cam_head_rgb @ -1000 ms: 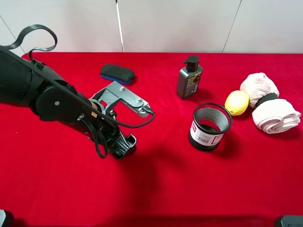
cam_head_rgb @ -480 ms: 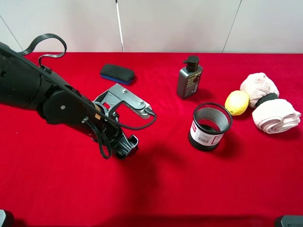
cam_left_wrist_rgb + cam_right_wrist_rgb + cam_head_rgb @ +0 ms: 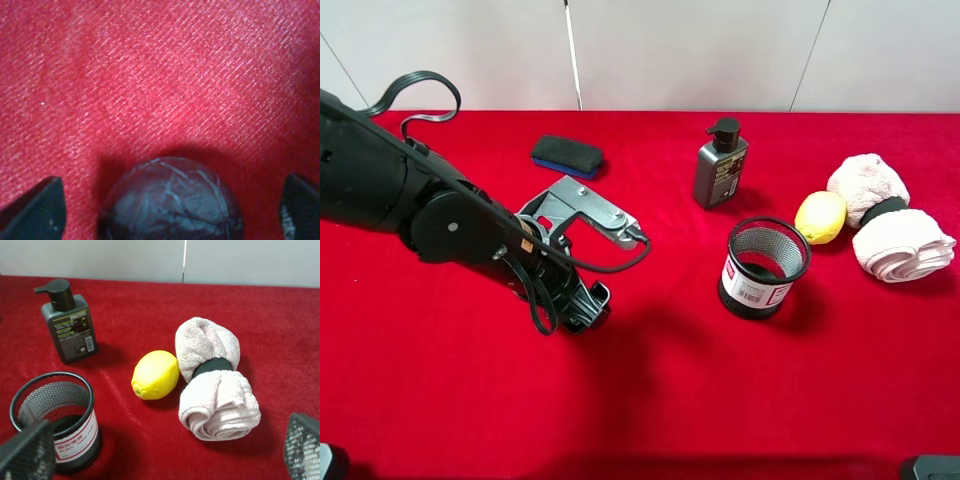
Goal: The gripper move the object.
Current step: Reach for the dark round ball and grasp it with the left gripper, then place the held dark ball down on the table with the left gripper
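The small dark ball (image 3: 171,196), grey-maroon with a crackled surface, lies on the red cloth in the left wrist view. It sits between the two dark fingertips (image 3: 37,210) of my left gripper (image 3: 167,212), which is open wide with a gap on each side of the ball. In the exterior high view the left gripper (image 3: 586,306) is low over the cloth left of centre and hides the ball. My right gripper (image 3: 162,452) is open and empty, and only its mesh-patterned fingertips (image 3: 27,450) show. It is out of the exterior high view.
A black mesh cup (image 3: 763,266), a yellow lemon (image 3: 820,216), rolled pale towels (image 3: 885,230) and a dark pump bottle (image 3: 720,165) stand to the right. A flat dark eraser with a blue base (image 3: 567,155) lies at the back left.
The left arm has shifted slightly right and lower towards the cloth over the last second. In the last half second it has barely moved.
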